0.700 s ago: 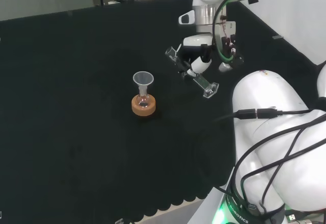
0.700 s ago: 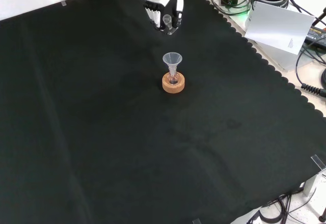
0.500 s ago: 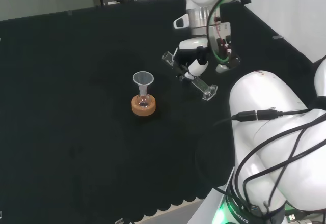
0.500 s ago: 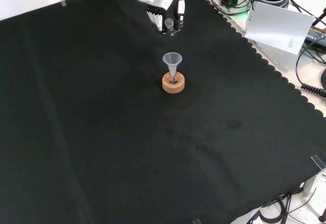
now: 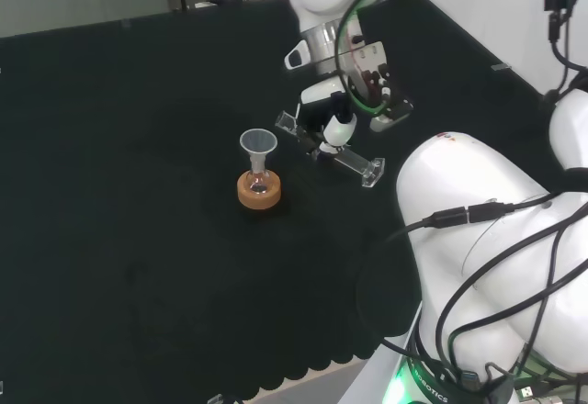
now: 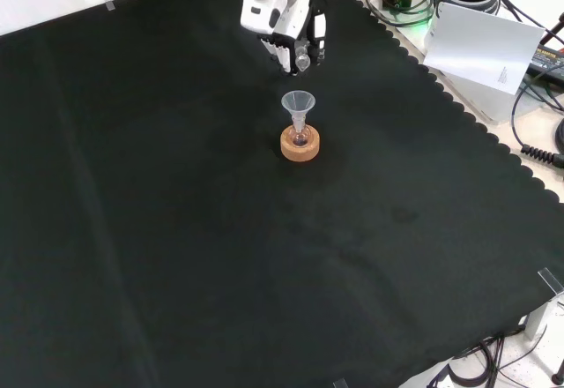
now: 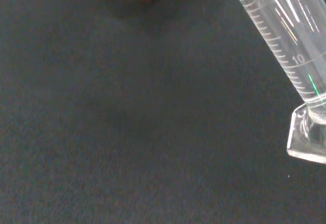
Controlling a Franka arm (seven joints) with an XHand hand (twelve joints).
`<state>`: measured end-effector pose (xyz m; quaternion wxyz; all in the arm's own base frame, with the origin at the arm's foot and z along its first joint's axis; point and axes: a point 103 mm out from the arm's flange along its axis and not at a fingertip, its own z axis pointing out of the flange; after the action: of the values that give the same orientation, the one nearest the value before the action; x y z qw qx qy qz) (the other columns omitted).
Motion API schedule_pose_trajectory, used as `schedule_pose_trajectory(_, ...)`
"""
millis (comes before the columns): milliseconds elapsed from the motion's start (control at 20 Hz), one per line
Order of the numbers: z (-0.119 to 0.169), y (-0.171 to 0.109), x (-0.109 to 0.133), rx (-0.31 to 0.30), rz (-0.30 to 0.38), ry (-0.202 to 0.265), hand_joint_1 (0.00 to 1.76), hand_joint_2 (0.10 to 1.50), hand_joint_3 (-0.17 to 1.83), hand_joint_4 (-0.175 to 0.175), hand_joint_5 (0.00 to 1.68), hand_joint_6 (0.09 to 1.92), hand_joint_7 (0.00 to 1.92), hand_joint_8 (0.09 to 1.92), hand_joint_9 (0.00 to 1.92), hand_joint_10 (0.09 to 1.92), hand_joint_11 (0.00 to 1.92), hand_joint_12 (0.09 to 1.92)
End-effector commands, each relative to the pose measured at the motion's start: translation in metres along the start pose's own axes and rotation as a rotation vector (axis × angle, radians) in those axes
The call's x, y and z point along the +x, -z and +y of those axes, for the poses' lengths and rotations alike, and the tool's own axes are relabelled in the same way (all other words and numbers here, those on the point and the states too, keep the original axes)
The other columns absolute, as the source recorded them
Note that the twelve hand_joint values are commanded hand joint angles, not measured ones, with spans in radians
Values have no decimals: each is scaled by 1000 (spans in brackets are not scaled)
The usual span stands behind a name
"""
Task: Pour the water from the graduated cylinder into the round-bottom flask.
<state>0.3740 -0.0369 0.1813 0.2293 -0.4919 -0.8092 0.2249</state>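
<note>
- The worktop [image 5: 110,147] could be wetted if the pour is begun before the spout is over the funnel [image 5: 257,140].
- The hand [image 5: 333,127] is curled round the cylinder [image 5: 344,156], tilted at three o'clock of the funnel in the head view.
- The flask [image 5: 259,184], in its cork ring [image 5: 259,193], could be toppled if the funnel is knocked.

The clear graduated cylinder [image 5: 331,150] hangs steeply tilted just beside the funnel-topped round-bottom flask [image 5: 259,182] on its cork ring [image 5: 259,193].
</note>
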Motion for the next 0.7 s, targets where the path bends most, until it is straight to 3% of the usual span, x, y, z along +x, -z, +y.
schedule_pose_trajectory(50,2,5,-5,112,-29,-67,1154,1122,-5,-175,988,1005,1148,444,1467,87,1335,713)
schedule_pose_trajectory(700,8,16,-5,207,-68,-107,1153,1124,-5,-175,985,1009,1156,435,1470,87,1336,709)
